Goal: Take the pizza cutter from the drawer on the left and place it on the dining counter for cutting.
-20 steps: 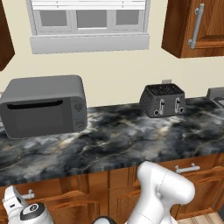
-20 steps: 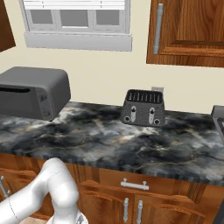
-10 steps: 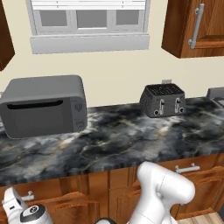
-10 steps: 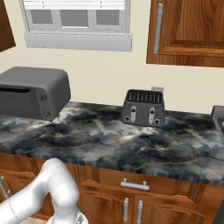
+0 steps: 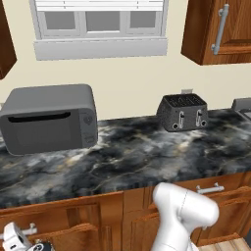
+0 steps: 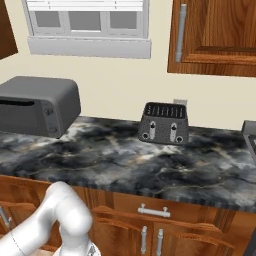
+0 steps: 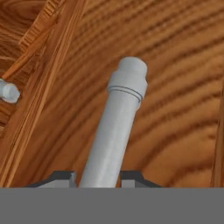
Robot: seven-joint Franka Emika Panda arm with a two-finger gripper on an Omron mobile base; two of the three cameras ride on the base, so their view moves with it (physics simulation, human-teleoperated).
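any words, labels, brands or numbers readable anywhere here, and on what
None can be read. The microwave has a control panel and the toaster has two knobs, but neither shows legible marks. The drawer front and its silver bar handle bear no text.

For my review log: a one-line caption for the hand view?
Gripper shut on the drawer's silver bar handle against reddish wood.

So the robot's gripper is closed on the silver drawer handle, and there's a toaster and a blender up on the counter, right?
Not a blender. Both base views show a grey microwave beside the toaster on the counter. The rest holds: the hand view has the gripper shut on the silver handle.
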